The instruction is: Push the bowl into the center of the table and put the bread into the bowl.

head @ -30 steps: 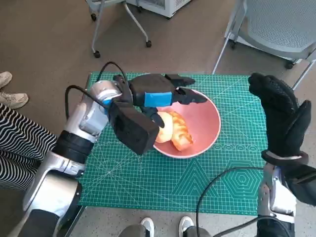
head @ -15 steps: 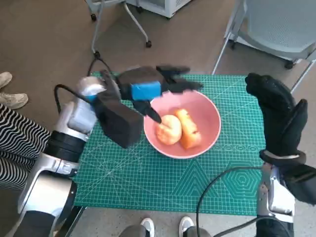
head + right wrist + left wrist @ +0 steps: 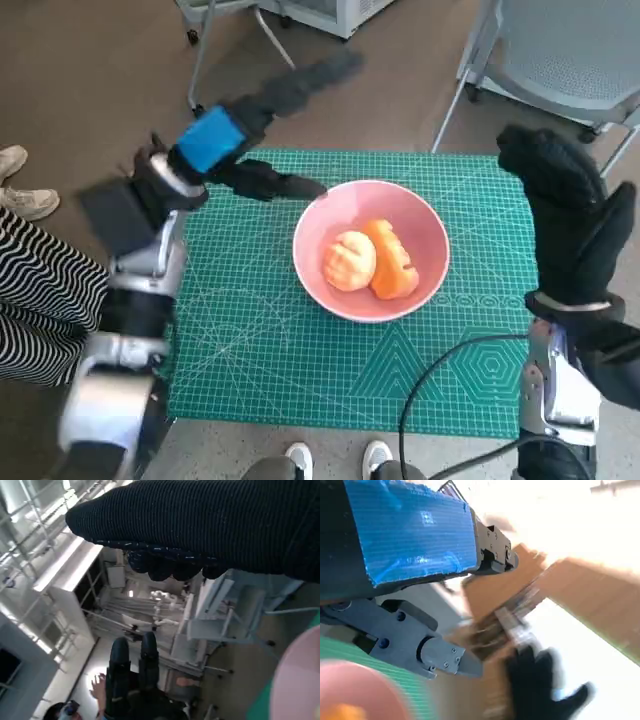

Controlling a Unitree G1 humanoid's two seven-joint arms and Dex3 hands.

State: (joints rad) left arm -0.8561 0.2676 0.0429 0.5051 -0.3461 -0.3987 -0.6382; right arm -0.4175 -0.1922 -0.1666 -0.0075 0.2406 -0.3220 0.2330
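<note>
Judging by the bread [image 3: 368,261] lying in the bowl [image 3: 432,240] near mid-table, we see one risk: our left hand [image 3: 243,140], fingers spread and empty just beside the rim, could clip it, while our right hand [image 3: 562,225] hangs open, apart

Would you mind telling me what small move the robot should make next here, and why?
Probably just draw the left hand back to the left, away from the bowl. The bread already lies inside the pink bowl, which sits roughly mid-table, and that hand holds nothing, its fingers apart above the mat's far edge. The right hand is raised at the table's right edge.
</note>
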